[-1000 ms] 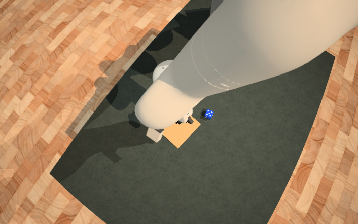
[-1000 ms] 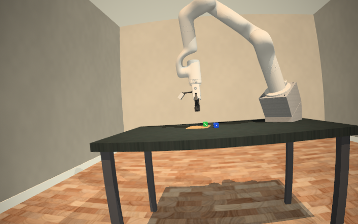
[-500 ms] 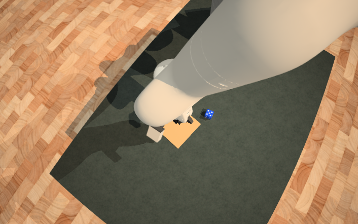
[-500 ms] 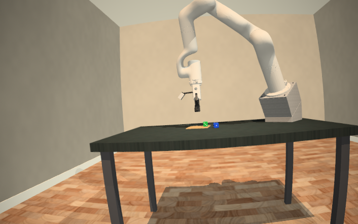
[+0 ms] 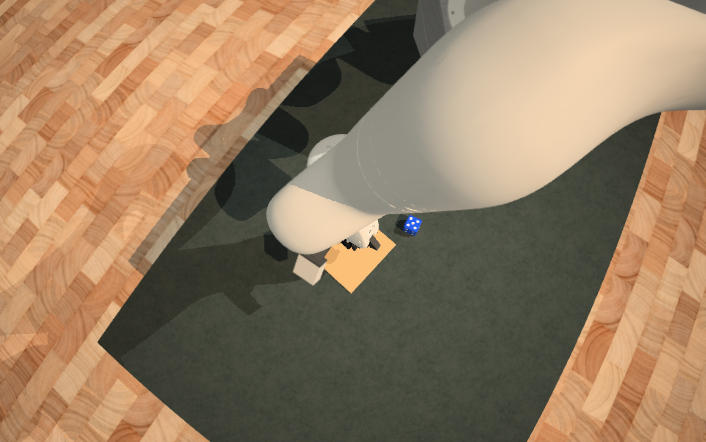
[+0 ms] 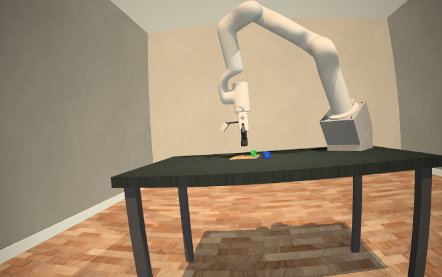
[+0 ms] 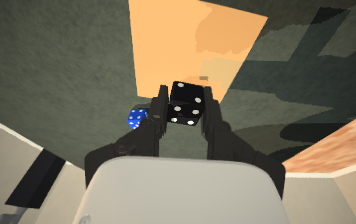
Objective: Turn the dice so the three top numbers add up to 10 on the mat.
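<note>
I have the black die (image 7: 185, 104) clamped in the end effector (image 7: 184, 111), one finger on each of two opposite faces, held a little above the table (image 6: 293, 166). It looks like a small, rigid, light cube with smooth faces, so my guess is it can slip or twist if pinched off-centre. Flat opposite faces are the right place to hold it, and that's where I've got it. In the wrist view the die sits at the fingertips, with two faces showing: one with two pips, one with what looks like four.

The orange mat (image 5: 359, 262) is directly below and slightly ahead of the end effector. The green die (image 6: 253, 153) sits on the mat's near-robot end. The blue die (image 5: 412, 224) is just off the mat on the table, five up in the top view, so it needs moving onto the mat.

I can't read the green die's top count.
</note>
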Controlling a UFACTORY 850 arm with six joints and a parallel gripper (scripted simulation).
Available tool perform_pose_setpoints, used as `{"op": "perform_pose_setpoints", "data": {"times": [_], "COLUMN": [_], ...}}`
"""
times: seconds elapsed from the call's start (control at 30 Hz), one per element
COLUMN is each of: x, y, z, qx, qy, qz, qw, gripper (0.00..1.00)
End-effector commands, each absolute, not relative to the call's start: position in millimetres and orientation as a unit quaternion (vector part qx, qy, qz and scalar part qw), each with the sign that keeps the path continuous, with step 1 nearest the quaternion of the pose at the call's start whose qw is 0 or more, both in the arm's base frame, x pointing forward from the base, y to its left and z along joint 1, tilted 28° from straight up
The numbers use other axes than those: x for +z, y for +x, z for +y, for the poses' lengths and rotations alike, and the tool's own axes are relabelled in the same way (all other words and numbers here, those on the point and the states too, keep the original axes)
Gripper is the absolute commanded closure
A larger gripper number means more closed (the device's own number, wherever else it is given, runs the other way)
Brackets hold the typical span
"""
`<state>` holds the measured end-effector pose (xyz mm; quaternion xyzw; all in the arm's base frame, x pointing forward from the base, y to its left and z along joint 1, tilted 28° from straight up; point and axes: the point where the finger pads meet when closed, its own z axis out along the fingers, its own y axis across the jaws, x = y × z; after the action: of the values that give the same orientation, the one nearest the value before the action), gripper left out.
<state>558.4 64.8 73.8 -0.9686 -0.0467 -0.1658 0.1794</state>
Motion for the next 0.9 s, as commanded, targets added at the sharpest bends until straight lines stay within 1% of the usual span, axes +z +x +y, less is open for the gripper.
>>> {"op": "perform_pose_setpoints", "data": {"times": [0.0,0.37,0.87], "x": [57.8,30.5,28.2], "y": [565.3,574.7,575.5], "z": [71.4,82.5,83.5], "qx": [-0.168,-0.168,-0.168], "qy": [-0.968,-0.968,-0.968], "qz": [-0.046,-0.046,-0.046], "qw": [0.179,0.179,0.179], "gripper": [0.73,0.73,0.73]}}
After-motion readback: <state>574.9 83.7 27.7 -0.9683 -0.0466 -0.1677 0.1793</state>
